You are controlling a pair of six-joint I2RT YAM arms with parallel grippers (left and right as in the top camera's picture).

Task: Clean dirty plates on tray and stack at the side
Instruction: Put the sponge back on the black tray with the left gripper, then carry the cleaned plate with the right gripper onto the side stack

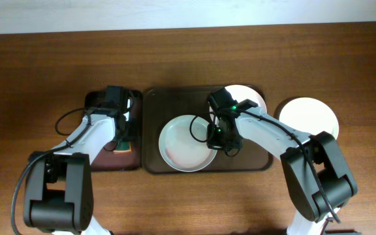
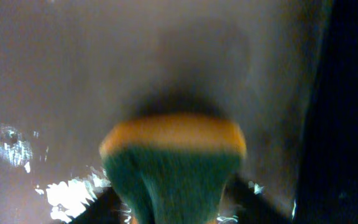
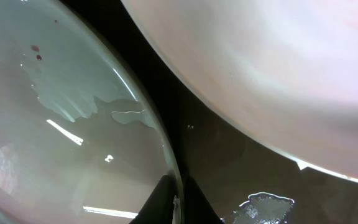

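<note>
A white plate (image 1: pixel 183 145) lies in the middle of the large dark brown tray (image 1: pixel 154 104). My right gripper (image 1: pixel 216 138) is shut on its right rim. In the right wrist view the jaws (image 3: pixel 178 204) pinch that rim, and the plate (image 3: pixel 61 124) shows small red specks. A second white plate (image 1: pixel 252 96) sits at the tray's back right corner and also shows in the right wrist view (image 3: pixel 278 62). A third white plate (image 1: pixel 311 116) lies on the bare wood to the right. My left gripper (image 1: pixel 120 132) is letting go of a yellow-green sponge (image 2: pixel 173 162) over the small tray.
The smaller, narrow dark tray (image 1: pixel 130 160) stands left of the large tray, and its wet surface (image 2: pixel 73 74) fills the left wrist view. A wet patch (image 3: pixel 263 208) lies on the large tray's floor (image 3: pixel 229 162) between the two plates.
</note>
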